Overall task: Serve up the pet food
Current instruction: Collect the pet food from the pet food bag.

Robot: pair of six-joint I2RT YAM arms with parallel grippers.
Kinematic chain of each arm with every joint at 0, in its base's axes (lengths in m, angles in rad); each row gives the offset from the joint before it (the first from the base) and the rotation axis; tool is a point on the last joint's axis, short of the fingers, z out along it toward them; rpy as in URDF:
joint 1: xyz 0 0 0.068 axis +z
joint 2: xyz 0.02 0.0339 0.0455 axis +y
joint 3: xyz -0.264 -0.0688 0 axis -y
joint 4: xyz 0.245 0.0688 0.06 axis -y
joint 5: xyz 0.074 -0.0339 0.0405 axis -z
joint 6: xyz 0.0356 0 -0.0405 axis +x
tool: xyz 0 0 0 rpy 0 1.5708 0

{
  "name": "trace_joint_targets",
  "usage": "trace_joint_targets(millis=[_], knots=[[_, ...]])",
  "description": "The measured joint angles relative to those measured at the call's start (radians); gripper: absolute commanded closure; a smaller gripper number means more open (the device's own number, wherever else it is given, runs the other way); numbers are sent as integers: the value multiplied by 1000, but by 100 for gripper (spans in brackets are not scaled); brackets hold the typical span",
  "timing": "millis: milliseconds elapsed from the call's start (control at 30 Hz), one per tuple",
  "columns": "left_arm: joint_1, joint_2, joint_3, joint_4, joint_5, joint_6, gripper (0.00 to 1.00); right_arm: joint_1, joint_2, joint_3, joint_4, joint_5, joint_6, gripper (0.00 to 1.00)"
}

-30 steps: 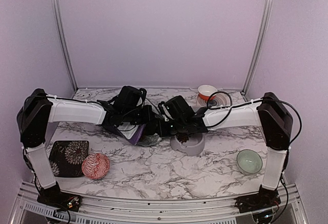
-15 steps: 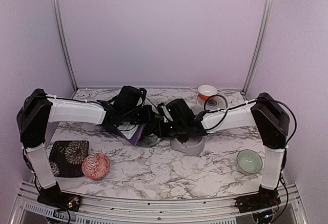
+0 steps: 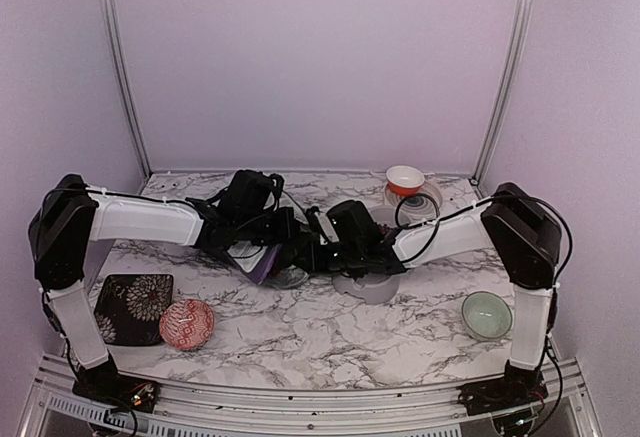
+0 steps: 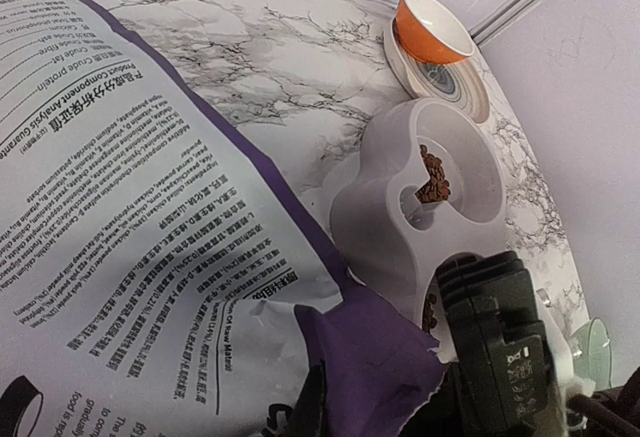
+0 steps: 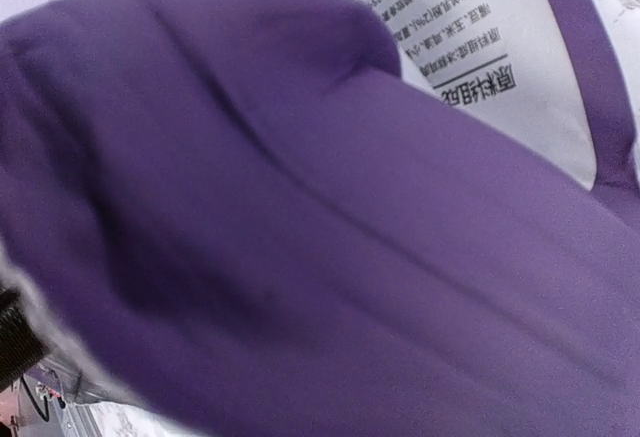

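The purple and white pet food bag (image 3: 262,260) hangs between my two grippers at mid table. My left gripper (image 3: 292,240) is shut on its purple corner (image 4: 372,362); one dark finger (image 4: 308,405) shows beside it. The bag's white printed back fills the left of the left wrist view. My right gripper (image 3: 322,254) is pressed against the bag, which covers the whole right wrist view (image 5: 320,257), so its jaws are hidden. The grey double-bowl feeder (image 3: 372,287) stands just right of the bag. Brown kibble (image 4: 433,177) lies in its far bowl, and a little more (image 4: 430,309) in its near bowl.
An orange bowl (image 3: 404,178) sits on a ringed plate (image 3: 428,200) at the back right. A green bowl (image 3: 486,314) is at the front right. A red patterned bowl (image 3: 186,322) and a dark flowered square plate (image 3: 133,307) are at the front left.
My right gripper has barely moved at the bag's corner. The left arm and the bag have barely moved.
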Motion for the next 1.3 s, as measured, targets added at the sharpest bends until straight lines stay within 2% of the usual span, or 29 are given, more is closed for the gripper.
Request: trace_joint_targets(millis=[967, 1300], knots=[[-3, -51, -84, 33, -2, 0, 100, -17, 4, -147, 249, -126, 75, 100], [-5, -51, -85, 32, -9, 0, 100, -42, -34, -195, 269, -147, 103, 100]])
